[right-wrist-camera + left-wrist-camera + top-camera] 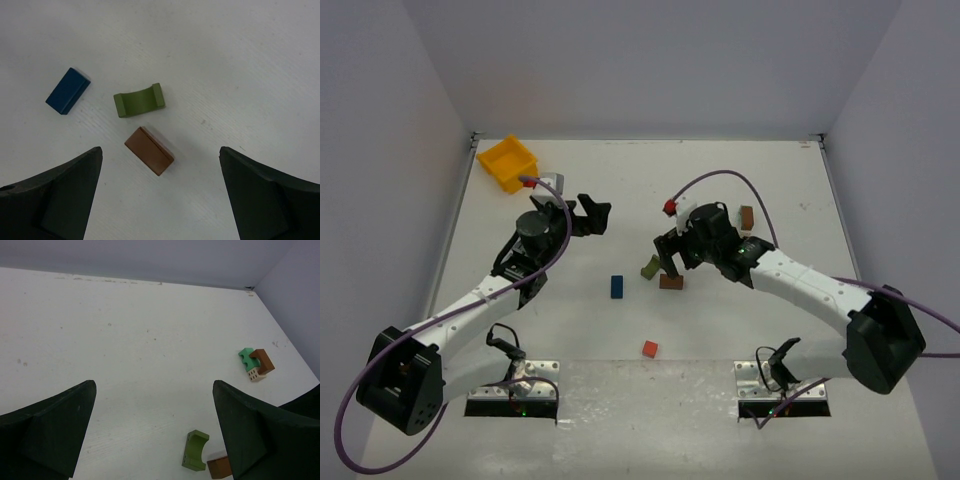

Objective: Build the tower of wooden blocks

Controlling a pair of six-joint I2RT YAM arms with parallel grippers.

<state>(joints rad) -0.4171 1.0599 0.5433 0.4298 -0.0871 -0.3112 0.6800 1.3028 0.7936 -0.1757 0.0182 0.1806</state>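
The tower's blocks lie loose on the white surface (pixel 580 330), only a brown arch resting on others. Reading the overhead view as a dial, the blue block (pixel 617 286) lies flat near the centre. The olive arch (pixel 650 266) is near it at its 2 o'clock. The brown block (pixel 671 282) lies just beside the arch at the arch's 4 o'clock, close but not touching. The orange-red block (pixel 649 348) sits alone toward 6 o'clock. Out at 2 o'clock a green piece (pixel 245 357), a brown arch (pixel 263 361) and a pale block (pixel 255 374) huddle together, touching. The yellow bin (pixel 508 161) stands at 10 o'clock. The right end effector (pixel 160 195) hangs over the brown block, jaws spread wide, grasping nothing. The left end effector (pixel 155 430) hovers at 11 o'clock of the blue block, likewise released and empty.
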